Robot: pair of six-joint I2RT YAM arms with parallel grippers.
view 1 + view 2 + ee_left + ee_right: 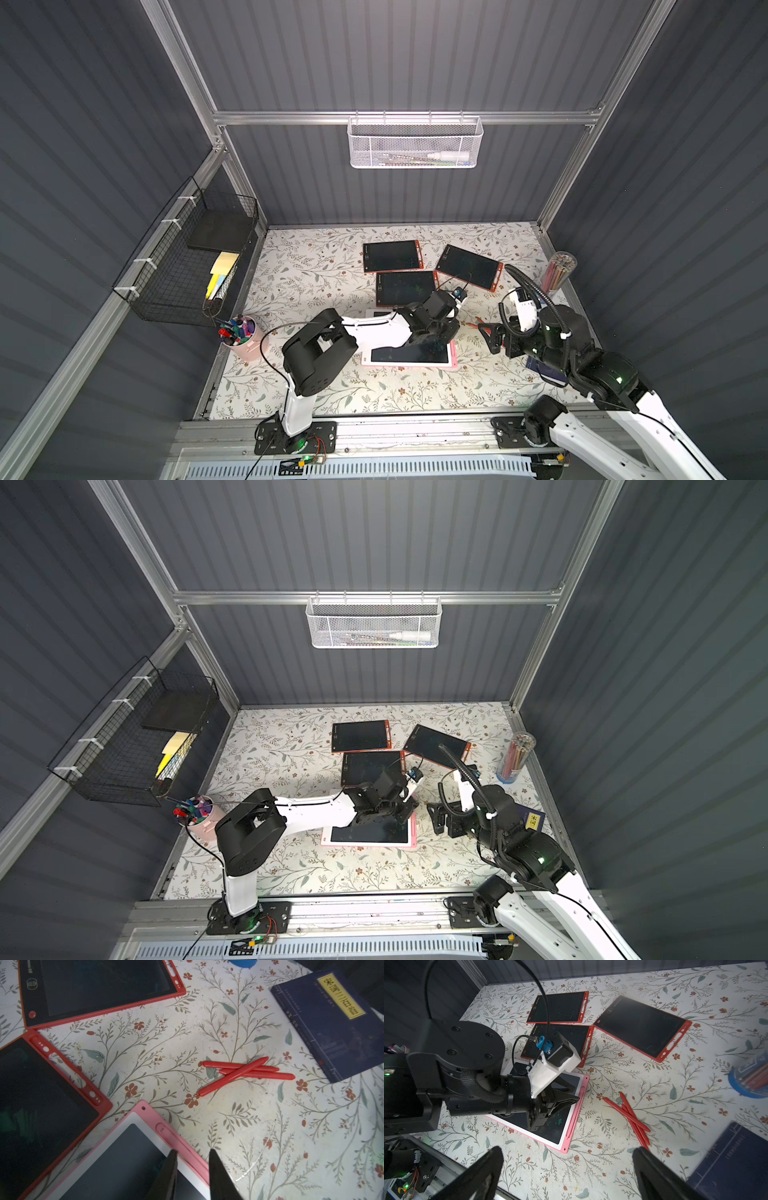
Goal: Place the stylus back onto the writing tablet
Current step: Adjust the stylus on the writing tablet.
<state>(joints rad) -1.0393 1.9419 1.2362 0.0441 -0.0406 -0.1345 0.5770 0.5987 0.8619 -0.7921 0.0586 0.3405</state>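
Note:
The pink writing tablet (409, 355) (370, 833) (556, 1124) lies at the table's middle front. A pink stylus (166, 1130) (576, 1111) lies in the slot along its right rim. My left gripper (451, 330) (192, 1151) hovers over that rim with its jaws a narrow gap apart. The gap is wider than the stylus, and the jaws hold nothing. Three red styluses (245, 1072) (631, 1118) lie crossed on the table to the right of the tablet. My right gripper (488, 332) (568, 1152) stands wide open and empty, near the red styluses.
Three red-framed tablets (392, 255) (467, 266) (405, 286) lie behind the pink one. A dark blue book (332, 1022) (530, 818) lies under my right arm. A pencil jar (559, 270) stands at the right edge, a pink marker cup (241, 336) at the left. A black wire basket (187, 257) hangs on the left wall.

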